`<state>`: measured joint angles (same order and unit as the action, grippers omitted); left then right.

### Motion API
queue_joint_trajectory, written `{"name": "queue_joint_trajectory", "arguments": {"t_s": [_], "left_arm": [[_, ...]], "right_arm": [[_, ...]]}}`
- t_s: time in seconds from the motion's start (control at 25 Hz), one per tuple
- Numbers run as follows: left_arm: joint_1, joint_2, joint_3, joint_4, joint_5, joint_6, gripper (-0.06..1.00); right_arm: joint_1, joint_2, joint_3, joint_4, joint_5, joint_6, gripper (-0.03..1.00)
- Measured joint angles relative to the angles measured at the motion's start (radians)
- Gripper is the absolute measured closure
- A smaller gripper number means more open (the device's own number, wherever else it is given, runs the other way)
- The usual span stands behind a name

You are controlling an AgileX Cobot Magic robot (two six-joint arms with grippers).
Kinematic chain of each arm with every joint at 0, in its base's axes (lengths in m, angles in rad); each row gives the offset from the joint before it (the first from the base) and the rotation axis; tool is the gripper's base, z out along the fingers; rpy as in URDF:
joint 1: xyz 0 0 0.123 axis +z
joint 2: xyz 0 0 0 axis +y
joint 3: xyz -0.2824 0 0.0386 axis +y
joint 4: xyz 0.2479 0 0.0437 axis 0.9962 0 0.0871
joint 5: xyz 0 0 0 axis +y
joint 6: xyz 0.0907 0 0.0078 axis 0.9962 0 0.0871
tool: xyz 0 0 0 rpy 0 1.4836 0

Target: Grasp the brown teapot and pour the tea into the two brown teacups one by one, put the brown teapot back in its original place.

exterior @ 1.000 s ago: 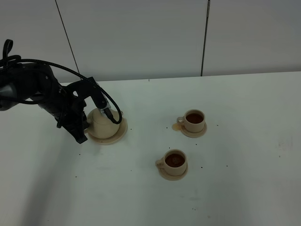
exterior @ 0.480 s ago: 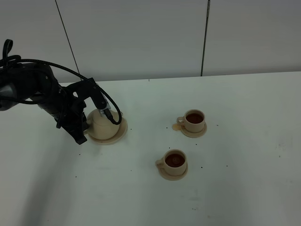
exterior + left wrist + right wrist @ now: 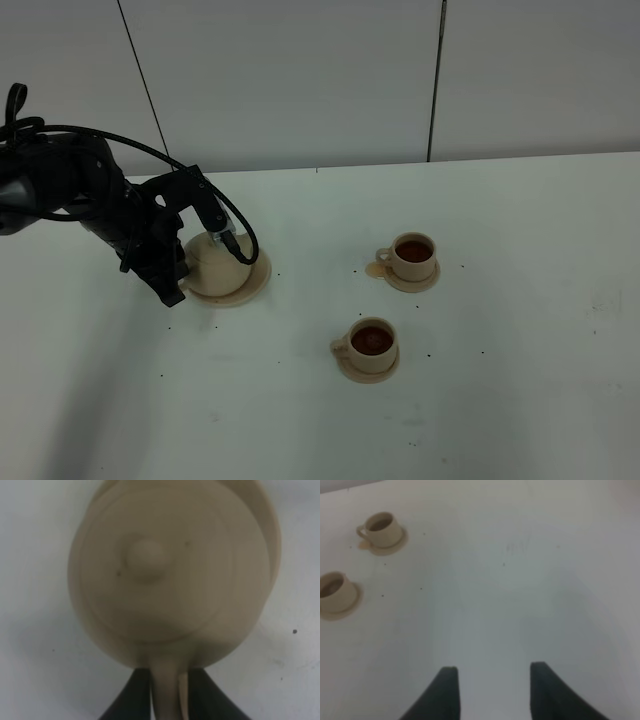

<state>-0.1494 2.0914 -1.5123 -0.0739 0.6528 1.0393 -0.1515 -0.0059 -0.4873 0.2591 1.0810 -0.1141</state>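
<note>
The brown teapot sits on its wide saucer, the original place, at the left of the table. My left gripper is at the pot's left side. In the left wrist view its black fingers lie close against both sides of the teapot's loop handle, below the domed lid. The two brown teacups, one further back and one nearer, stand on small saucers and hold dark tea. My right gripper is open over bare table, with both cups well away from it.
A small brownish spill lies beside the far cup's saucer. Dark specks dot the white table. A white panelled wall rises behind the table's back edge. The black left arm and its cable hang over the table's left part.
The teapot and my left arm have shifted very slightly toward the left on the saucer. The cups have not moved.
</note>
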Motion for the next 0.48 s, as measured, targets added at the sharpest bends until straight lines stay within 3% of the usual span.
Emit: {"name": "queue_joint_trajectory", "arguments": {"t_s": [0.48], "left_arm": [[0.000,0.000,0.000,-0.001,0.002,0.000,0.63]], "right_arm": [[0.000,0.000,0.000,0.000,0.000,0.000,0.64]]}}
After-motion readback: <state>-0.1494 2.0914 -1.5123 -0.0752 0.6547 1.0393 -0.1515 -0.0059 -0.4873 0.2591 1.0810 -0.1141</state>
